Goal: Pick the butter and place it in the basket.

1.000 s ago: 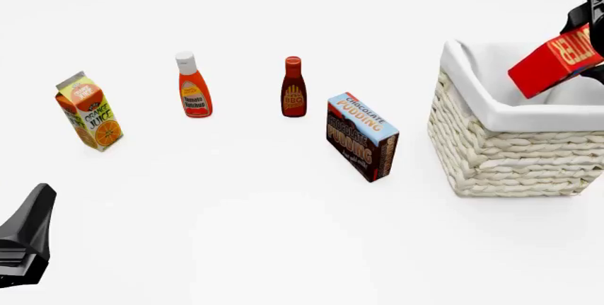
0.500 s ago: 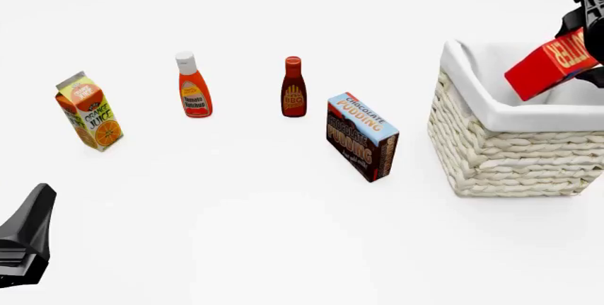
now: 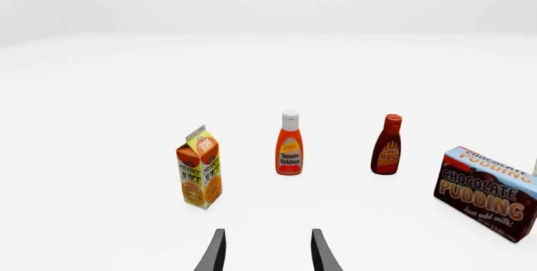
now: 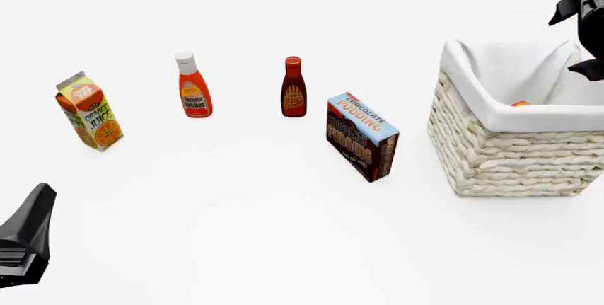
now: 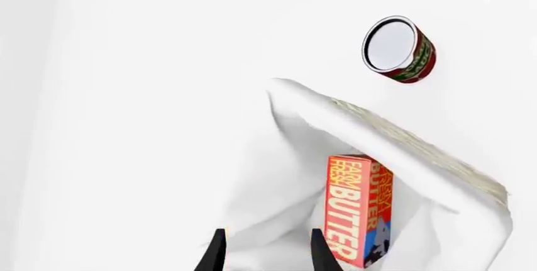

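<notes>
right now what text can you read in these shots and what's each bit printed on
"FARM FRESH BUTTER": butter, lying inside the basket.
"CHOCOLATE PUDDING", "Just add milk!": pudding box.
"ORANGE JUICE": juice carton.
"Tomato Ketchup": ketchup bottle.
"BBQ": sauce bottle; smaller print blurred.
Can: label unreadable.

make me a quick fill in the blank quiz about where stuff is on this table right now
1. The butter lies inside the ____.
2. The right gripper above the basket is ____, holding nothing.
3. Between the orange juice carton and the BBQ sauce bottle stands the ____ bottle.

Missing words: basket; open; ketchup
</notes>
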`<action>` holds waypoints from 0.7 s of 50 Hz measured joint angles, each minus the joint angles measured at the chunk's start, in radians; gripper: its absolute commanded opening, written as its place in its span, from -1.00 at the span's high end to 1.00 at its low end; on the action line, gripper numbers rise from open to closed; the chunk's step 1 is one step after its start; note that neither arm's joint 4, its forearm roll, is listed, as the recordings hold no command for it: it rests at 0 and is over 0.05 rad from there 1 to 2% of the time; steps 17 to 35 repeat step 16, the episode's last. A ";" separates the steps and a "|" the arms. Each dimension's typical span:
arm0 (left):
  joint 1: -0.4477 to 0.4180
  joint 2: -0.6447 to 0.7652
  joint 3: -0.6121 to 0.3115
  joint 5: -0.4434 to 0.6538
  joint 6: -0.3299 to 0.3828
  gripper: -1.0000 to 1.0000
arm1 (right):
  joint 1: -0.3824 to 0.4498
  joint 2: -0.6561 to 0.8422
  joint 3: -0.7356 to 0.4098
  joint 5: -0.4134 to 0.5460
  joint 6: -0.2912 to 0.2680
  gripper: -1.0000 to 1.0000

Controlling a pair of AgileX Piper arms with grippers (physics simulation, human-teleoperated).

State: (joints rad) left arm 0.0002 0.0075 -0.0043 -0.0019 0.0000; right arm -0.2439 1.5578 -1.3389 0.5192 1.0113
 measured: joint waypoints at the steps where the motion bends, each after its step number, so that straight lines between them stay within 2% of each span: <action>1: 0.000 0.000 0.000 0.000 0.000 -1.00 | 0.001 -0.001 -0.001 -0.001 0.000 -1.00; 35: 0.000 0.000 0.000 0.000 0.000 -1.00 | 0.013 -0.009 -0.007 -0.002 0.003 -1.00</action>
